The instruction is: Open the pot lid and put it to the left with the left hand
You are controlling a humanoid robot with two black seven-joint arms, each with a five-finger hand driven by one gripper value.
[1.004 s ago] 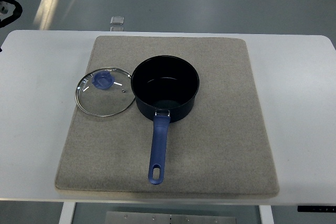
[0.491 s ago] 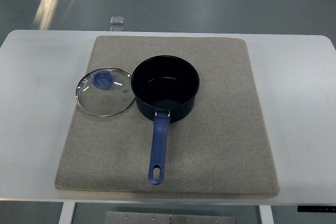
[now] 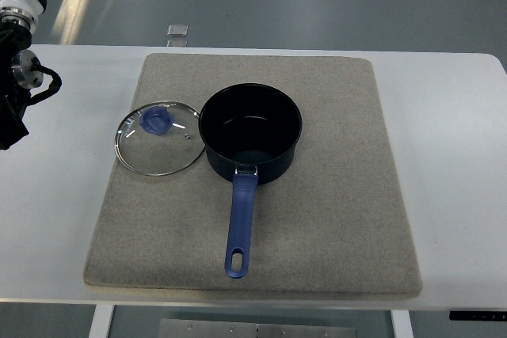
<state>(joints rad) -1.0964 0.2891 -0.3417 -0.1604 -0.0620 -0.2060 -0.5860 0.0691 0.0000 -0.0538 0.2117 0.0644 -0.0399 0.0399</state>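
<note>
A dark blue saucepan [image 3: 250, 132] stands uncovered in the middle of the grey mat [image 3: 333, 195], its blue handle [image 3: 240, 223] pointing toward the near edge. Its glass lid [image 3: 158, 148] with a blue knob [image 3: 156, 122] lies flat on the mat, just left of the pot and touching its side. My left arm [image 3: 16, 69] shows at the far left edge, white and black with a cable loop, well apart from the lid. Its hand is cut off by the picture's edge. The right arm is out of view.
The mat lies on a white table [image 3: 451, 156]. A small clear clip-like piece [image 3: 177, 31] sits at the table's far edge. Grey floor lies beyond the table.
My left arm has come into the picture at the upper left edge; half a second ago it was out of view. Pot and lid have not moved.
</note>
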